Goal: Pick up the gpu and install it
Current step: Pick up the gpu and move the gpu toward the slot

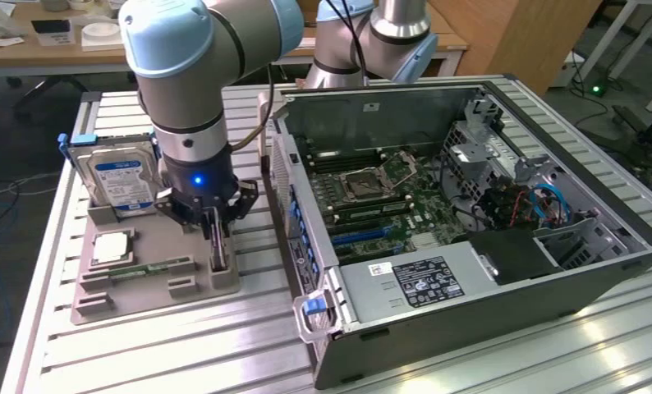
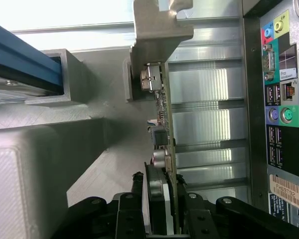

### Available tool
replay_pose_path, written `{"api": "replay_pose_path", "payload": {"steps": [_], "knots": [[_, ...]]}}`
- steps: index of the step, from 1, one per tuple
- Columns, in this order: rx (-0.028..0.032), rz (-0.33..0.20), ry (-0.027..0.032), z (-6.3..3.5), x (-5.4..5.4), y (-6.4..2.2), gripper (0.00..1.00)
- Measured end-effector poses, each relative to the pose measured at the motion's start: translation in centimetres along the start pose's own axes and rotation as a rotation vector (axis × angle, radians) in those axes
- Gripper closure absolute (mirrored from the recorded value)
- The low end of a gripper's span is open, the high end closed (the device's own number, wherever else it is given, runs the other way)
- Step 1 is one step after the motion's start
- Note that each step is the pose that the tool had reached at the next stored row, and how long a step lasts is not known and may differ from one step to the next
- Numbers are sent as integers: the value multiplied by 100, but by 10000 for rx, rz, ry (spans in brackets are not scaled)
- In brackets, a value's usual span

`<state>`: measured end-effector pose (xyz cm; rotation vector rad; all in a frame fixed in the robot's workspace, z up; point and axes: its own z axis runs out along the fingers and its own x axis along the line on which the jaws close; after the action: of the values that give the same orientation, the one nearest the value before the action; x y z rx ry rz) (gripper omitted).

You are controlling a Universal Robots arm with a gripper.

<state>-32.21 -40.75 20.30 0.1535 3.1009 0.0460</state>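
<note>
End effector [image 1: 218, 245] down over the grey parts tray [image 1: 189, 289], at the tray's side nearest the open computer case [image 1: 589, 283]. Fingers [image 2: 157, 199] pressed against both faces of the gpu [image 1: 218, 264], pinching its upper edge. Gpu [image 2: 165, 124] stands on edge in its tray slot, pale metal bracket [image 2: 157, 30] at the far end from the fingers. Hard drive [image 1: 123, 185] upright at the tray's back. Memory stick [image 1: 151, 268] stands on its long edge in the tray. Tray and case rest on the ribbed metal surface [image 1: 195, 353].
</note>
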Motion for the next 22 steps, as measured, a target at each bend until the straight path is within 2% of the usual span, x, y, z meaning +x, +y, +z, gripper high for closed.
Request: {"api": "replay_pose_path", "payload": {"steps": [3,4,22], "knots": [[2,0,0,1,-5,0,65],[1,0,0,1,-7,0,71],[-2,0,0,-1,-15,2,71]]}}
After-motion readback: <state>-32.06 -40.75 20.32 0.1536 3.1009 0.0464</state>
